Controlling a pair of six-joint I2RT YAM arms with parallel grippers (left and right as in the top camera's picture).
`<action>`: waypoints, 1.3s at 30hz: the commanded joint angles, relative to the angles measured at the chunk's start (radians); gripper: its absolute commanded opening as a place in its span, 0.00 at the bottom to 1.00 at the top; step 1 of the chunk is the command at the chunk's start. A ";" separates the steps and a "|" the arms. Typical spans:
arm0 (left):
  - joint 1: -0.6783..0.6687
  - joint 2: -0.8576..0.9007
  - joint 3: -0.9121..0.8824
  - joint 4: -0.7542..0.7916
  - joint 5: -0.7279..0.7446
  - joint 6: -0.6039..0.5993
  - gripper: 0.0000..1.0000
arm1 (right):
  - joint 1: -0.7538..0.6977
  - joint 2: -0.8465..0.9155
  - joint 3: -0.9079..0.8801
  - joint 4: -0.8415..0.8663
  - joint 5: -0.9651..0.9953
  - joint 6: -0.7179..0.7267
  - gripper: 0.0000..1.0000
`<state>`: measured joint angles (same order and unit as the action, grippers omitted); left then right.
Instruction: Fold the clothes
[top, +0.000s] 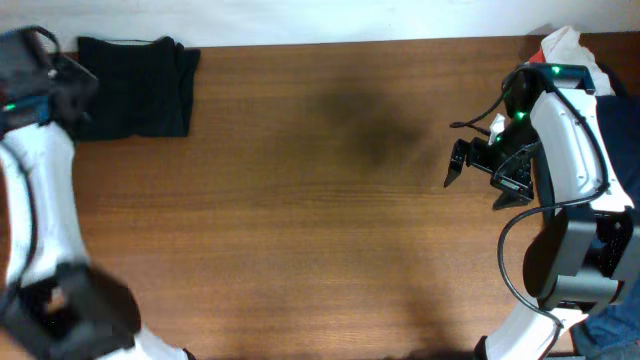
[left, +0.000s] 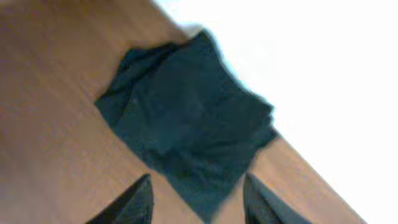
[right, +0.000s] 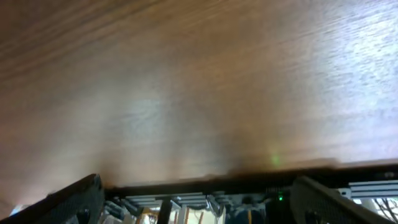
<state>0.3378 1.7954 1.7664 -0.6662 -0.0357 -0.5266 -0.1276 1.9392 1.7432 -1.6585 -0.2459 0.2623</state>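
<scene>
A folded dark garment (top: 135, 85) lies at the table's far left corner. In the left wrist view it (left: 186, 118) lies flat near the table edge. My left gripper (left: 198, 202) is open and empty, above and just short of the garment's near corner. My right gripper (top: 472, 175) is open and empty at the right side, over bare wood; its fingers frame the table's edge in the right wrist view (right: 199, 199).
A pile of mostly dark blue clothes (top: 572, 50) sits at the far right corner behind the right arm. The brown wooden table (top: 320, 230) spans the view. Shelving shows beyond the table's edge (right: 205, 208).
</scene>
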 joint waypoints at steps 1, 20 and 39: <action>-0.003 -0.146 0.004 -0.153 0.099 0.009 0.59 | 0.037 -0.097 0.012 -0.008 -0.011 0.008 0.99; -0.003 -0.191 0.003 -0.551 0.100 0.008 0.99 | 0.547 -0.709 0.012 -0.010 0.255 0.009 0.99; -0.003 -0.191 0.003 -0.551 0.100 0.009 0.99 | 0.159 -1.287 -0.570 0.571 0.230 0.002 0.99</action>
<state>0.3363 1.6062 1.7706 -1.2182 0.0570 -0.5194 0.0723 0.7906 1.3514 -1.1755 0.0071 0.2611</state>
